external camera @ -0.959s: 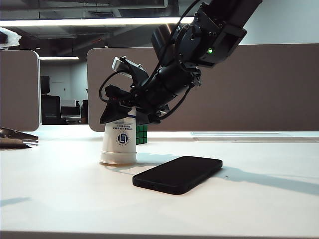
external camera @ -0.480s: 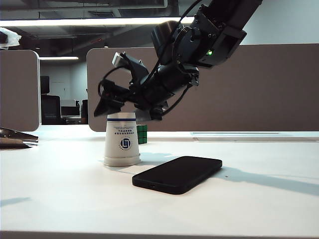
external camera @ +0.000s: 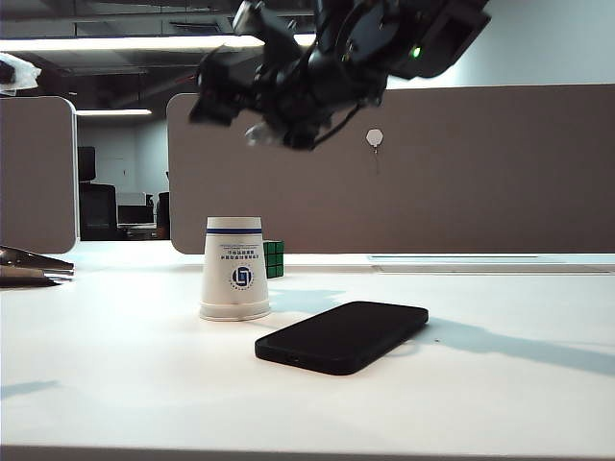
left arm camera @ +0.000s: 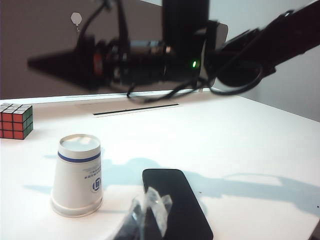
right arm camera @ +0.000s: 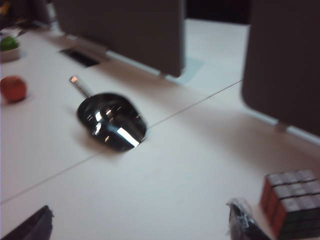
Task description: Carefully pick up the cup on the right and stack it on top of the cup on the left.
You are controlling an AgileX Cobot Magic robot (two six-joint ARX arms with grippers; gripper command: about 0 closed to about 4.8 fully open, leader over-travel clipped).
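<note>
The right gripper (external camera: 226, 91) had let go of the cup (external camera: 234, 269) and lifted high above it, fingers spread and empty. The cup stood upside down on the table (external camera: 144, 384), beside the phone (external camera: 342, 335). It looked stacked, so the job seemed done. The left gripper (left arm camera: 145, 220) stayed low near the phone; its fingers were shut.

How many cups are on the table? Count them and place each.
1 visible stack: the cup stands upside down left of the phone; another cup may be nested underneath, hidden.
</note>
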